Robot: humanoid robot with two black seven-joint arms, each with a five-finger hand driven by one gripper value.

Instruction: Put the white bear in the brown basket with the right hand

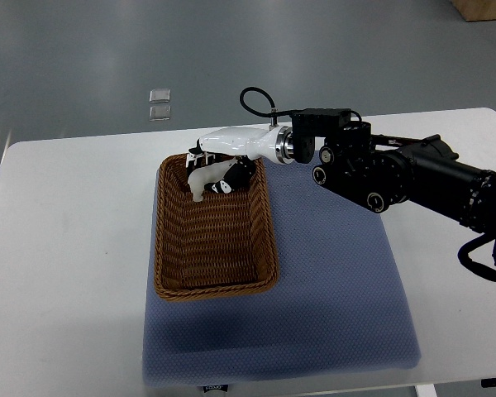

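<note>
Blue mat (331,281) lies nearest you, under the brown basket (215,227). Your right hand (223,157) has its fingers clamped on the white bear (208,178) over the basket's far end.

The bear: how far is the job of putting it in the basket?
Done: the right hand has the bear in its grasp and has it over the far end of the basket. In hand: the bear hangs at about rim height there; whether it touches the bottom I cannot tell. Left: lower it if needed, open the fingers, and pull the arm away. The left arm is not in view.
</note>
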